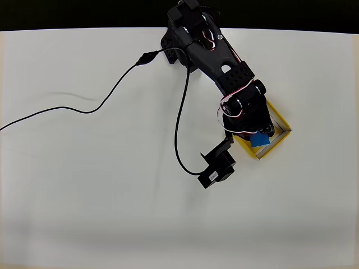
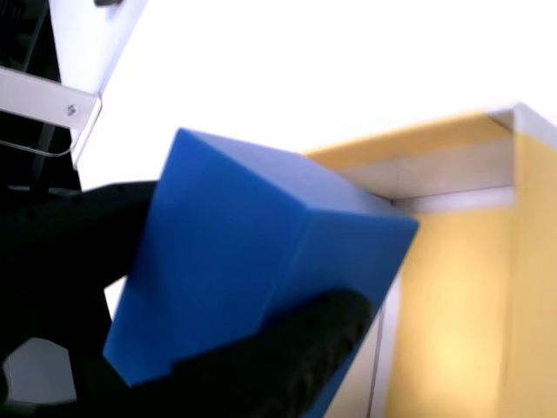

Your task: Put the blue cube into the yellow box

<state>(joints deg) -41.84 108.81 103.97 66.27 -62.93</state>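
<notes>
Close against the wrist view, the blue cube (image 2: pixel 252 261) sits tilted, clamped between the gripper's (image 2: pixel 218 305) black fingers (image 2: pixel 287 348) beside the yellow box (image 2: pixel 461 287). Overhead, the white table (image 1: pixel 84 196) appears, with the cube over the box's near corner.

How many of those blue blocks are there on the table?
1. The only blue cube isn't lying on the table: the gripper holds it between its black fingers, over the yellow box. The arm covers part of the box, so something could be hidden there.

Black arm (image 1: pixel 213 56), red-white wires, black fingers (image 2: pixel 287 348)
</notes>
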